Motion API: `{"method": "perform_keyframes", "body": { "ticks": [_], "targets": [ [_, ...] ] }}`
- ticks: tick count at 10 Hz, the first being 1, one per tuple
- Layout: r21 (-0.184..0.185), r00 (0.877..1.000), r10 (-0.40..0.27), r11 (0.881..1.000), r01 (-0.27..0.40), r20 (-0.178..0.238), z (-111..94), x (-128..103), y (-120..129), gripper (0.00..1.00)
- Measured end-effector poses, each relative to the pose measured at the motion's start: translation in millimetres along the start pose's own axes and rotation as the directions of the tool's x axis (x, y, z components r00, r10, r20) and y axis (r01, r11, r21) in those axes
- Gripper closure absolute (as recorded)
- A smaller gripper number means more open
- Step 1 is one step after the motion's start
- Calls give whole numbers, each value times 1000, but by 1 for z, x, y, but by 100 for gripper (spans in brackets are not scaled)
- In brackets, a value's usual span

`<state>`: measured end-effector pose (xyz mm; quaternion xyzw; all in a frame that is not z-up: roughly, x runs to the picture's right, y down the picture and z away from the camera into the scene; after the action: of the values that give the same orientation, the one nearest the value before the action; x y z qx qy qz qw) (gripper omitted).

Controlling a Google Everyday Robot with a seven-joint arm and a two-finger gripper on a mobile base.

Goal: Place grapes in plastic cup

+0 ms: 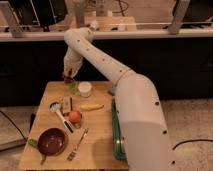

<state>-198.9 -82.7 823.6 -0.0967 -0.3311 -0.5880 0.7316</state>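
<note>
My gripper (68,76) hangs at the table's back left, just above and a little left of the pale green plastic cup (73,88). It is shut on a small dark brownish lump, the grapes (67,79), held just over the cup's rim. The cup stands right beside the white round cup (85,89), on its left. My white arm comes in from the right and bends down over the back edge of the table.
On the wooden table (100,150) lie a banana (92,106), an orange fruit (75,116), a white-headed utensil (59,113), a fork (77,145) and a dark red bowl (51,141). A green tray (116,135) lies along the right edge, partly under my arm.
</note>
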Motion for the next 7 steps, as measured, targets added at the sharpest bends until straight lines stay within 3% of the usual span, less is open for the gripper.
{"method": "perform_keyframes", "body": {
  "ticks": [7],
  "targets": [
    [8,999,28,1000,-28,-19,17,11,5,100]
  ]
}}
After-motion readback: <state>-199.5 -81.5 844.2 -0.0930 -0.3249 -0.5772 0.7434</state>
